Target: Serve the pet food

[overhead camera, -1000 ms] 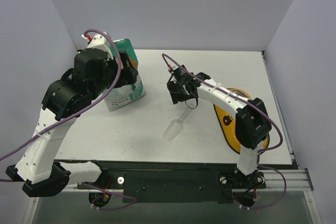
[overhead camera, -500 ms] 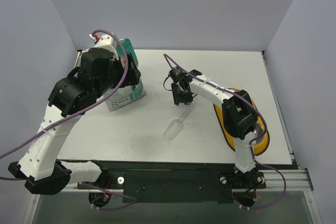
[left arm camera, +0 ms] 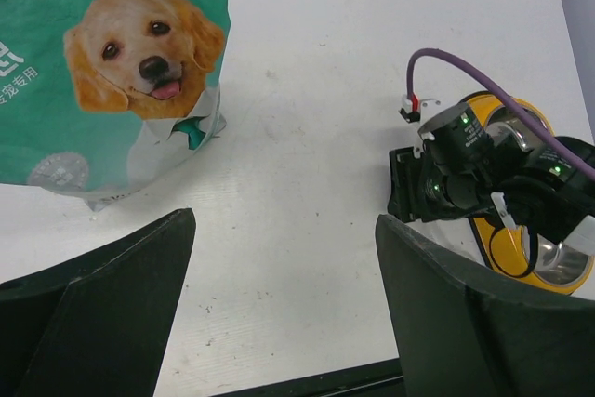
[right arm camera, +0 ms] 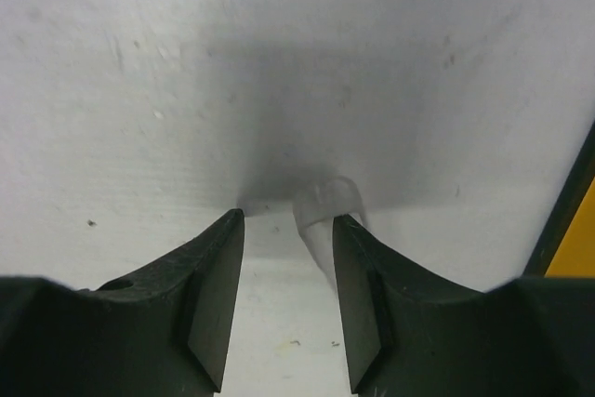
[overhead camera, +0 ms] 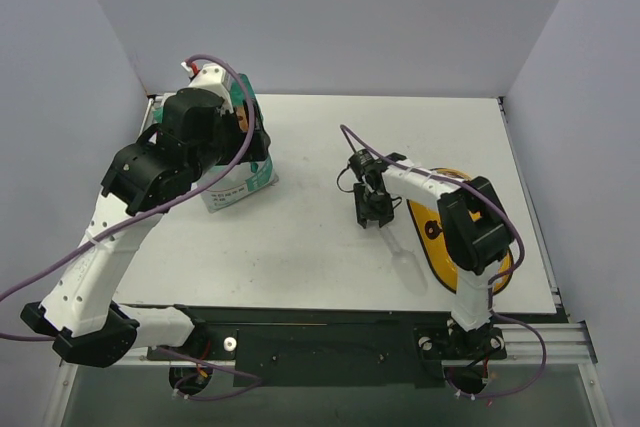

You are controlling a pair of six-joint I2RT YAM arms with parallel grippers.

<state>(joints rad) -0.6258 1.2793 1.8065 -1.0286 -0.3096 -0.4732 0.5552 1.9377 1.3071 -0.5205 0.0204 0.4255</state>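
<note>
No kibble shows in any view. The teal-green bag with the dog picture [overhead camera: 238,162] stands at the back left and also shows in the left wrist view [left arm camera: 102,53]. My left gripper [left arm camera: 284,220] is open and empty, held above the table just right of the bag [overhead camera: 243,137]. My right gripper [overhead camera: 375,217] points down at the table centre. In the right wrist view it [right arm camera: 288,218] is open, and the tip of the clear plastic scoop [right arm camera: 325,204] lies between its jaws, against the right finger. The scoop shows faintly in the top view.
A yellow feeding dish with a steel bowl [overhead camera: 430,232] lies at the right under the right arm; it also shows in the left wrist view [left arm camera: 507,253]. Grey walls close in the back and both sides.
My right gripper has moved right and toward the near edge and now points down. The scoop no longer shows where it lay in the top view. My left arm has shifted slightly toward the back.
</note>
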